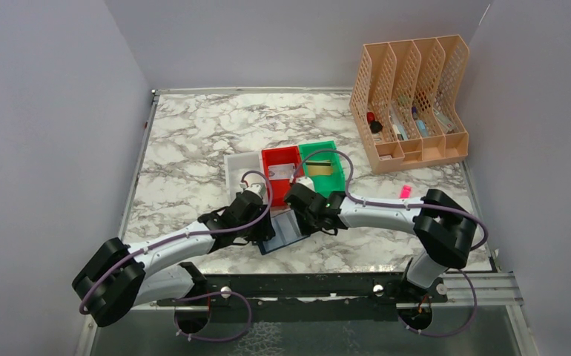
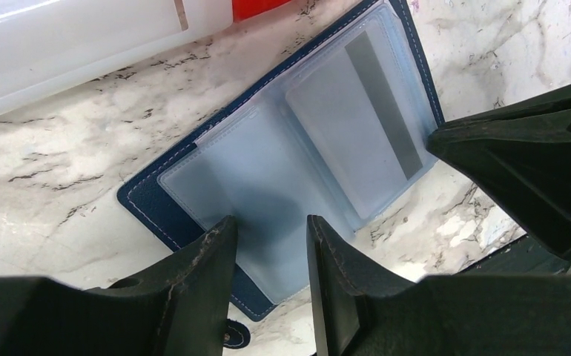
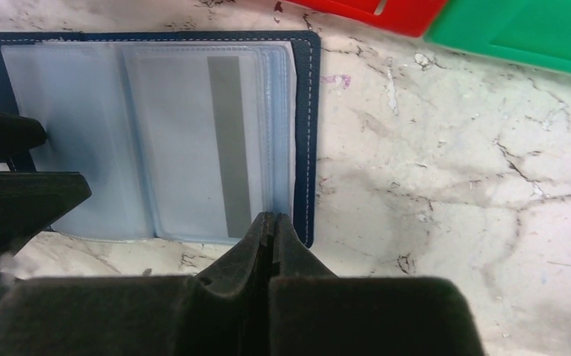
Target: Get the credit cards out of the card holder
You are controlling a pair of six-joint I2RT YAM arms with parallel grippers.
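The card holder (image 1: pixel 286 231) lies open on the marble table, navy-blue outside with clear pale-blue sleeves (image 2: pixel 268 185). A silvery-grey credit card with a darker stripe (image 3: pixel 193 141) sits inside the right-hand sleeve and also shows in the left wrist view (image 2: pixel 364 111). My left gripper (image 2: pixel 271 237) is open by a narrow gap, low over the near edge of the other sleeve page. My right gripper (image 3: pixel 271 219) is shut, its tip at the near edge of the sleeve with the card; nothing shows between its jaws. The two grippers (image 1: pixel 264 226) (image 1: pixel 308 215) flank the holder.
White (image 1: pixel 242 169), red (image 1: pixel 280 159) and green (image 1: pixel 319 156) bins stand just behind the holder; a flat tan piece (image 1: pixel 325 170) lies in the green one. A peach file organiser (image 1: pixel 412 104) stands at the back right. A small pink stick (image 1: pixel 405 191) lies right of the bins.
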